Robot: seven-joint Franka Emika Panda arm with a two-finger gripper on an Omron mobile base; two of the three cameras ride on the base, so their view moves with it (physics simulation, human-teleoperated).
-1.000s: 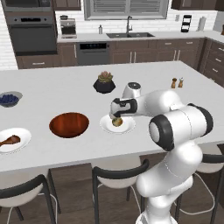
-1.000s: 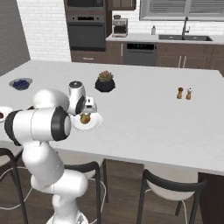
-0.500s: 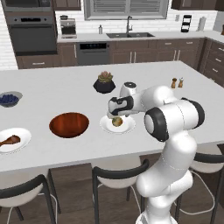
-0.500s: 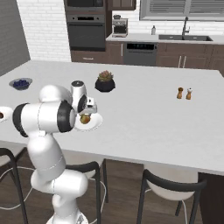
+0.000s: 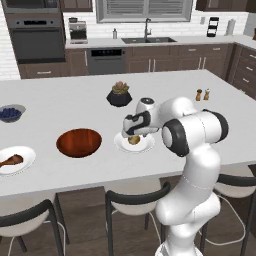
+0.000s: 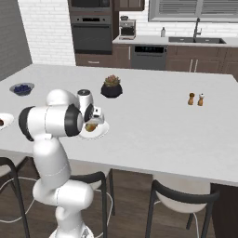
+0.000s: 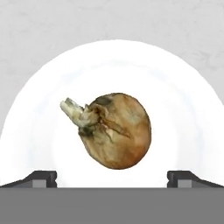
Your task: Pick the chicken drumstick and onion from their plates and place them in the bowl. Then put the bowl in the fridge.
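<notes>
I have the hand (image 5: 133,134) hanging directly over the onion (image 7: 114,130), its two fingers (image 7: 40,178) spread wide, one on each side of the bulb and not touching it. The onion lies on its side at the middle of its white plate (image 7: 188,109), stem end toward ten o'clock in the hand view. In the left base view that plate (image 5: 148,144) sits on the white bench (image 5: 65,102) just at three o'clock of the wooden bowl (image 5: 79,142), apart from it. The chicken drumstick (image 5: 10,161) rests on the other plate (image 5: 25,156) at about eight o'clock of the bowl. The blueberry bowl (image 5: 9,113) stands at ten o'clock of it, the potted succulent (image 5: 119,94) at one o'clock.
</notes>
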